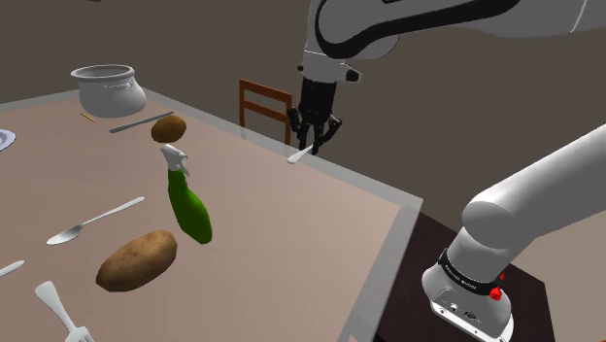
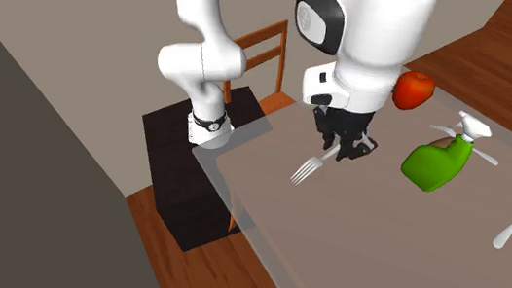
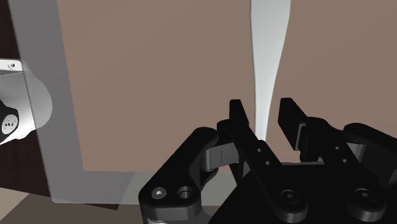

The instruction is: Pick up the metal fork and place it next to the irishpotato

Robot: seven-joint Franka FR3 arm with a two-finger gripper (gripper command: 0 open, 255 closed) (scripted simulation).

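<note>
**A:** Where is the slim silver-grey metal fork sitting?

**B:** By the desk edge facing the brown wooden chair, toward the corner nearest the stand. The all-black two-finger hand is pinching its handle, the fingers pressing on the two narrow sides and the tines sticking out free. I'm not managing to tell whether it is clear of the desk.

**A:** How is it going to handle?

**B:** I'm expecting it to be light, stiff and not fragile. It is looking smooth and slick, though, so it may be pivoting in the grip with the tines drooping. Holding nearer the middle would be balancing it better.

**A:** And the target?

**B:** The lumpy brown potato is lying well apart, across the desk.
</note>
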